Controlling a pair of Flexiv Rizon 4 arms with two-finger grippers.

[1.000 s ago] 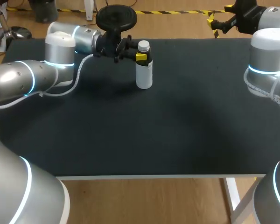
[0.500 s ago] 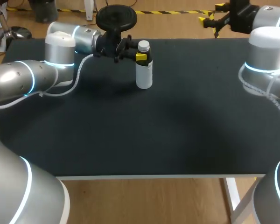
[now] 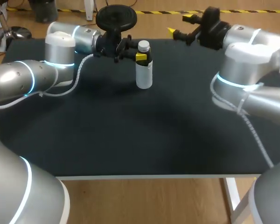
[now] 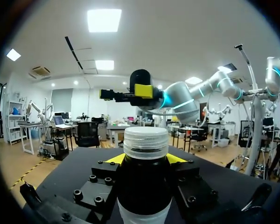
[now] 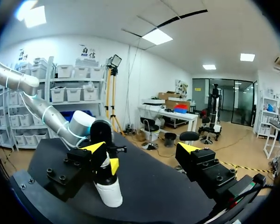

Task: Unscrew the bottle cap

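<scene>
Standing upright, the bottle [image 3: 144,77] is clasped below its cap [image 3: 143,45] by the left tool [image 3: 140,57], well ahead of the unclenched right tool [image 3: 179,24].

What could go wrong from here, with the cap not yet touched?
1. The left gripper clamps the bottle just below the cap, leaving little room; the right gripper might strike it when closing on the cap.
2. The right gripper is open and off to the bottle's side; a misaligned approach could tilt the bottle.
3. Twisting the cap may spin the bottle in the left gripper.
</scene>
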